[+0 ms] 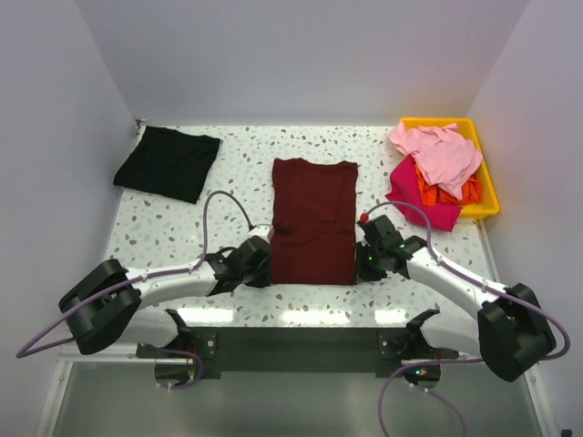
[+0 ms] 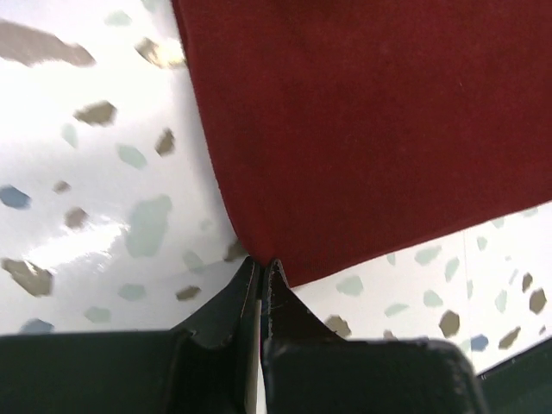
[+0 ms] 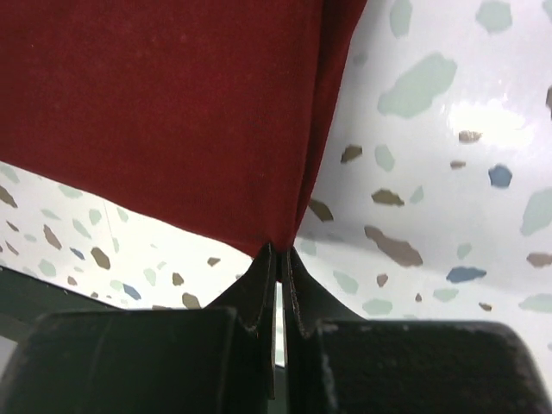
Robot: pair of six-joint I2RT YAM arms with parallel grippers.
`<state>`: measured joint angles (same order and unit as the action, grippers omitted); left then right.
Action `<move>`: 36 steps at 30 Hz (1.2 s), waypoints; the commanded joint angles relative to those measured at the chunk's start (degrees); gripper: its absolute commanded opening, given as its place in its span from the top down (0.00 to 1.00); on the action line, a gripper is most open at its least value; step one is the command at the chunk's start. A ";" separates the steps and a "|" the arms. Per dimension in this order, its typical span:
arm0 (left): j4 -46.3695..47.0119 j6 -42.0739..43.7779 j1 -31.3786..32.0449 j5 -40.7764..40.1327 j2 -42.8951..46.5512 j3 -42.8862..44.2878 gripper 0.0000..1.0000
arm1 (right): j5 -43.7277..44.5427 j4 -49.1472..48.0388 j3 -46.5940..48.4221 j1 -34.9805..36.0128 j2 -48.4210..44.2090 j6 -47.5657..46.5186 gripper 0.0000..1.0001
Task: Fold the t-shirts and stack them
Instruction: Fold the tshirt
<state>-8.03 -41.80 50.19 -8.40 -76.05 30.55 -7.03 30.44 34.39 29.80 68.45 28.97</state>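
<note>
The dark maroon t-shirt point(image 1: 314, 218) lies flat mid-table, folded into a long rectangle. My left gripper point(image 1: 264, 264) is at its near left corner. In the left wrist view the gripper point(image 2: 261, 263) is shut, pinching the corner of the maroon cloth point(image 2: 362, 129). My right gripper point(image 1: 362, 259) is at the near right corner. In the right wrist view it point(image 3: 280, 250) is shut on that corner of the cloth point(image 3: 172, 112). A folded black t-shirt point(image 1: 168, 162) lies at the back left. Light pink point(image 1: 437, 150), orange point(image 1: 435, 191) and magenta point(image 1: 414, 196) t-shirts are heaped at the back right.
A yellow plastic bin point(image 1: 490, 196) at the back right holds the heap; the magenta cloth spills over its left side onto the speckled table point(image 1: 237, 182). White walls close the back and both sides. The arm bases sit at the near edge.
</note>
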 commanded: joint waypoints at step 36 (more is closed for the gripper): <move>-27.29 -26.84 28.82 -11.37 12.33 9.61 1.00 | 2.80 23.00 4.79 15.64 -23.26 16.29 1.00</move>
<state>-31.20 -66.92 78.67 -16.64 -65.58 36.16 -6.15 48.66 34.02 45.04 46.68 43.51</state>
